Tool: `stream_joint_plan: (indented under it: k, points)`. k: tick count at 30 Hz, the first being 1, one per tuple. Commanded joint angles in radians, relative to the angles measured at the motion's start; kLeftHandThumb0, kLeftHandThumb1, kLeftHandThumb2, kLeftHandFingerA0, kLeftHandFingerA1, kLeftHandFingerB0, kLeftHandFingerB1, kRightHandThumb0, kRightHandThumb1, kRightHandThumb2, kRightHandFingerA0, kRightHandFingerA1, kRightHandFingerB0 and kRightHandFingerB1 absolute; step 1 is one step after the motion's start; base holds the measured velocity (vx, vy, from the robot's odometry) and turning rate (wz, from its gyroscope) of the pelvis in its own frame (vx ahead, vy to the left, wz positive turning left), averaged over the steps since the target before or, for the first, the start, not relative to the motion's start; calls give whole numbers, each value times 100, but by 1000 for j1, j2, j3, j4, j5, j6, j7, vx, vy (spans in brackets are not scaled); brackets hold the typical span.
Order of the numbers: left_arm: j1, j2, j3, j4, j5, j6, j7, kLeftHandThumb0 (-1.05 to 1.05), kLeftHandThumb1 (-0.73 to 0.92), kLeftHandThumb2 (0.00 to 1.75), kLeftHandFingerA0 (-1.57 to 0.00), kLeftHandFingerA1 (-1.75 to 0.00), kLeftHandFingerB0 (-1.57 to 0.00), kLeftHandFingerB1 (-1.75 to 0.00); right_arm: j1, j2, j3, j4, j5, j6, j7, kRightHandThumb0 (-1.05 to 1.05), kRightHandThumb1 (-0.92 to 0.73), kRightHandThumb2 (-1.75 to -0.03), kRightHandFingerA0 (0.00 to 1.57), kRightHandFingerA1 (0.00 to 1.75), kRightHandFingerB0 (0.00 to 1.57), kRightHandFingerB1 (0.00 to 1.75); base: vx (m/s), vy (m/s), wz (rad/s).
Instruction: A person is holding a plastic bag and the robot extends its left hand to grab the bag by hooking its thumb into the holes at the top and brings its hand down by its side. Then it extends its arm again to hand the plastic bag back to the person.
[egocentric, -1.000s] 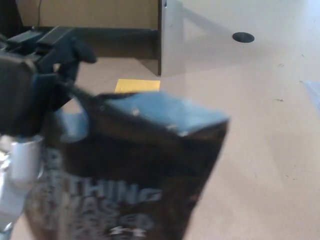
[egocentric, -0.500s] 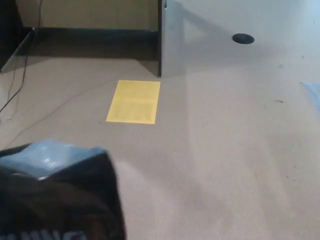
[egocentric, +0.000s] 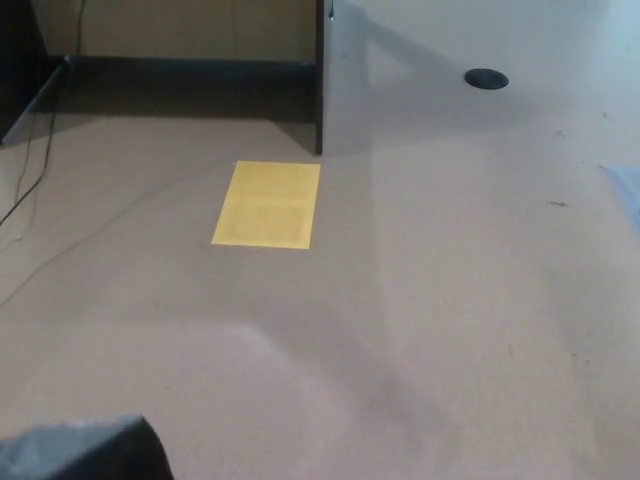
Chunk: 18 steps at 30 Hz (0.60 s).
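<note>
the bag (egocentric: 80, 450) is almost gone from my view now, just a dark corner with a grey-blue top poking up at the lower left of the frame. half a second ago it filled much more of that corner, and a second ago it spread across the whole left and middle of the picture with the left robot hand above it at the upper left. so it has dropped steadily down and out to the left. i read that as the arm coming down to the robot's side with the bag hanging from it, which would put the first half of the job nearly done, with the hand-back still to come.

neither robot hand shows in the frame, so i cannot tell how the left one is holding; i can only judge from the bag's path that it hangs there.

with the bag out of the way the floor (egocentric: 430, 330) is open to me: a yellow sheet (egocentric: 267, 204) left of centre, a dark round disc (egocentric: 486, 77) at the upper right, a thin cable (egocentric: 40, 150) trailing down the left edge, and a panel edge (egocentric: 323, 80) at the top centre. no person in view.
</note>
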Motion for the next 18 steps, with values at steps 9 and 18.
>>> stream_joint_plan:
  k: [9, 18]
  points:
    - [132, -7, -221, 75, 124, -106, 307, -5, 66, 87, -88, -175, -74, -149, 7, -5, -13, 1, 6, 6, -6, -42, -65, -63, 67, 47, 58, 41, 0, 0, 0]
    - [97, 26, -274, 187, 124, -15, 376, -12, 70, 62, -88, -171, -78, -133, 6, -9, -17, -6, 6, -1, -10, -37, -70, -61, 68, 46, 62, 41, 0, 0, 0]
